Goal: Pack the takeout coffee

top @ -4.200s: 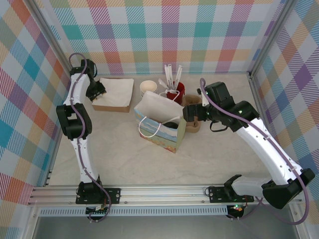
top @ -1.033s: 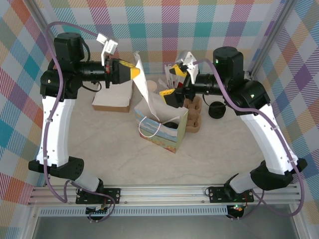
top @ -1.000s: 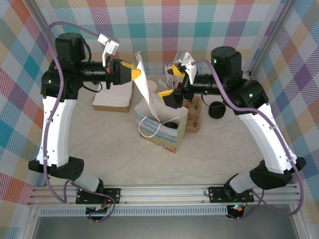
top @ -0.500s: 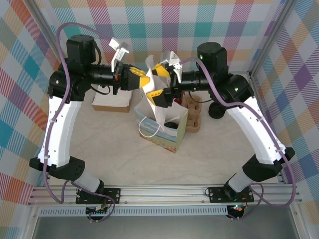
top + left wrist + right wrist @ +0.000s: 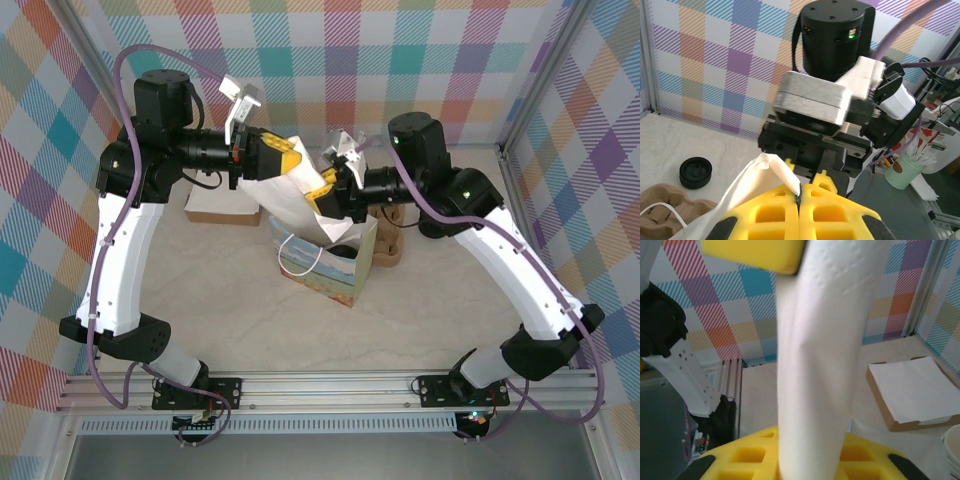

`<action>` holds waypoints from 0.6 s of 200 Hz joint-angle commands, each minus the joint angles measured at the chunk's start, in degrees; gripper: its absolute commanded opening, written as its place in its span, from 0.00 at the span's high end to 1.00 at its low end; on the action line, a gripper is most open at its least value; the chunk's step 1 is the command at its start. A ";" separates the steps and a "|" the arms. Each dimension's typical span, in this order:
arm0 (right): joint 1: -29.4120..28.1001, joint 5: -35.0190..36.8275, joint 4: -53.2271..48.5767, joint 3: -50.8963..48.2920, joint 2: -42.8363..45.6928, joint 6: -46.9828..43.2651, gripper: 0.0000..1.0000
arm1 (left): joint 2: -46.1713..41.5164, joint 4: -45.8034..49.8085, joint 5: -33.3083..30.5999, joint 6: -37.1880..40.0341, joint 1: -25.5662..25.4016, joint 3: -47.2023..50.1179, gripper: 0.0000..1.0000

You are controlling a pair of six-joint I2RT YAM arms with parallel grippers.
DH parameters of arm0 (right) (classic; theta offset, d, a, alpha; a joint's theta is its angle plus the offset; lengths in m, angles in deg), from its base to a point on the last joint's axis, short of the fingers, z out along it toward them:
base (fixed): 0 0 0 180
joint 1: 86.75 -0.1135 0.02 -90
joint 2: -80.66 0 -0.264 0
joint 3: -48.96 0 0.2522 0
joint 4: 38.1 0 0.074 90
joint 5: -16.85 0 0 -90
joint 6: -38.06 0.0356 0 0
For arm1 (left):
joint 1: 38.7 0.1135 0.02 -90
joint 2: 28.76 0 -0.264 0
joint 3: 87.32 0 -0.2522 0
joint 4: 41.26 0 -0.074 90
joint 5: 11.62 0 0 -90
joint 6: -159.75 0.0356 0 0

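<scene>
The left gripper (image 5: 296,160) is pinching, fingers together, a white paper napkin (image 5: 322,268). The right gripper (image 5: 320,190) is closing on the same napkin. The takeout coffee (image 5: 345,243) is sitting inside the bag, black lid barely showing.

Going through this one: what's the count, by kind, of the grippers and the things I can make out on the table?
Grippers: 2, the left gripper and the right gripper
Paper bag: 1
Cardboard cup carrier: 1
Cardboard box: 1
Stack of black lids: 1
Total: 6
</scene>
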 commanded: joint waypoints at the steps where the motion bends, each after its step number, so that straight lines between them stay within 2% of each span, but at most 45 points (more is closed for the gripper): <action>1: -0.30 1.81 1.92 -0.49 2.71 0.33 0.95 | -0.48 -0.93 -0.90 1.10 -0.80 -1.68 0.98; 8: -0.28 2.67 0.98 -0.06 2.76 0.34 1.00 | -0.63 -0.86 -1.24 1.05 -0.84 -1.73 0.94; 15: -0.30 3.52 -0.42 0.54 2.68 0.34 1.00 | -0.82 -0.87 -1.73 1.02 -0.85 -1.72 0.87; 26: -0.30 5.01 -2.58 1.78 2.59 0.42 1.00 | -1.32 -1.00 -2.41 1.05 -0.84 -1.66 0.81; 38: -0.30 6.53 -4.98 3.00 2.42 0.42 1.00 | -2.11 -1.09 -3.54 1.42 -0.85 -1.72 0.63; 48: -0.34 7.88 -6.63 3.76 2.32 0.43 1.00 | -3.03 -1.13 -4.97 1.83 -0.85 -1.46 0.55; 54: -0.31 8.78 -7.42 4.11 2.32 0.26 1.00 | -3.64 -1.01 -6.42 2.23 -0.85 -1.38 0.46; 75: -0.30 11.90 -9.41 4.37 2.58 -1.46 1.00 | -7.03 -1.21 -13.32 3.16 -0.85 1.00 0.33; 100: -0.30 14.68 -11.87 5.37 1.86 -4.39 1.00 | -14.56 -4.88 -24.56 2.67 -0.85 9.65 0.26; 120: -0.30 17.19 -15.52 8.00 -0.12 -6.93 1.00 | -21.66 -8.41 -33.72 1.79 -0.85 19.53 0.25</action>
